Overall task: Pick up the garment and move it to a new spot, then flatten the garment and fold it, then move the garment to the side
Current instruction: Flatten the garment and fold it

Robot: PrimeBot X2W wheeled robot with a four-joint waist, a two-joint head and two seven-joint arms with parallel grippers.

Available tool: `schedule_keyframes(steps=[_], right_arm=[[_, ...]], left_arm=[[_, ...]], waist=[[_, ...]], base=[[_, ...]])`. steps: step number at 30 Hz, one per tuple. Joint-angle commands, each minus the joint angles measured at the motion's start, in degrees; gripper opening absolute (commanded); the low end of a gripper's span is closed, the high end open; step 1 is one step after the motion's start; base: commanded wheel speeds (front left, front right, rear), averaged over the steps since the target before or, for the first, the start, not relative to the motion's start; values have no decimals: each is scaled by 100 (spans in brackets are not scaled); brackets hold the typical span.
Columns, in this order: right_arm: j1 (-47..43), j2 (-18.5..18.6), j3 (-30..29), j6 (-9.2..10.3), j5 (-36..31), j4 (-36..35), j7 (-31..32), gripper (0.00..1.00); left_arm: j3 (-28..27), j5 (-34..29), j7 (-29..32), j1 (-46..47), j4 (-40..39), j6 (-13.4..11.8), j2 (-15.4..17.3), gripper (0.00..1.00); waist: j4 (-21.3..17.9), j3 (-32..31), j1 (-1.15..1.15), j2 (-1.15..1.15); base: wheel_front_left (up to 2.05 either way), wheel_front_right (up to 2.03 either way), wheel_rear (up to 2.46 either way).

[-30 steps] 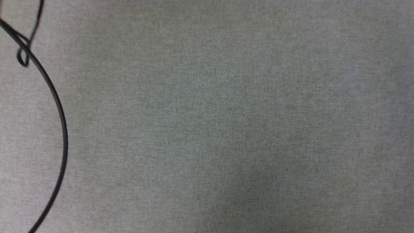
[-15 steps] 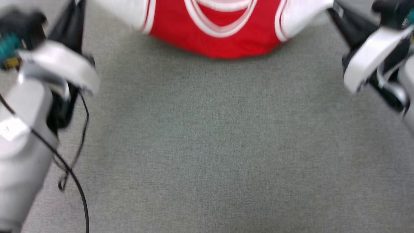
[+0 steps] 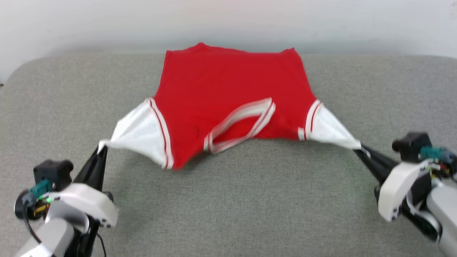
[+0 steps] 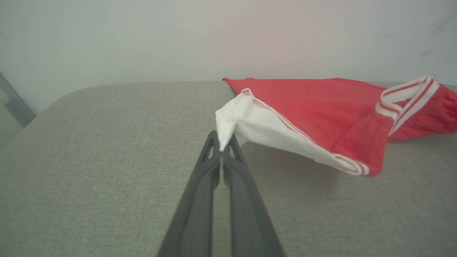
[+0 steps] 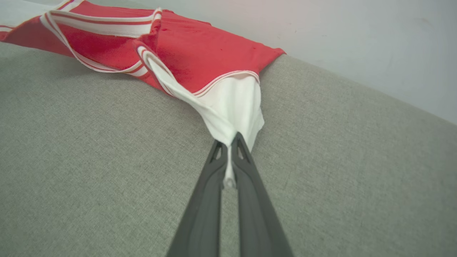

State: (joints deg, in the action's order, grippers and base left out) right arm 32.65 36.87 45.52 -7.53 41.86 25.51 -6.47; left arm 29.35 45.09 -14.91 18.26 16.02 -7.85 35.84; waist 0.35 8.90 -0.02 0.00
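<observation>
Across the grey cushion (image 3: 228, 200) the red garment (image 3: 228, 78) stretches, jaws pinching its white sleeves (image 3: 141, 132)

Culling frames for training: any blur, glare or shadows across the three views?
Head view: mild motion blur, collar trim of the garment smeared, light even, no glare. Left wrist view: sharp on the pinched sleeve, faint shadow under the lifted cloth. Right wrist view: sharp too, soft shadow under the raised sleeve.
</observation>
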Motion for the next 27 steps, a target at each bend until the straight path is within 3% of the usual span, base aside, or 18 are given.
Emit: schedule_keyframes(steps=[1, 20, 27], right_arm=[[-295, -1, -80, 9, 24, -38, 11, 0], [-3459, -269, -1424, 10, -428, -292, 207, 0], [-4253, -427, -1799, 10, -647, -506, 485, 0]], left_arm=[[-94, 99, -40, -256, -72, -64, -6, 0], [-396, 540, -35, -2572, -159, -410, 79, 0], [-479, 564, -35, -2969, -205, -427, -112, 0]], waist=[[-30, -153, 2, 0], [-43, -923, 2, 0], [14, -950, 2, 0]], base=[[0, 0, 0], [0, 0, 0], [0, 0, 0]])
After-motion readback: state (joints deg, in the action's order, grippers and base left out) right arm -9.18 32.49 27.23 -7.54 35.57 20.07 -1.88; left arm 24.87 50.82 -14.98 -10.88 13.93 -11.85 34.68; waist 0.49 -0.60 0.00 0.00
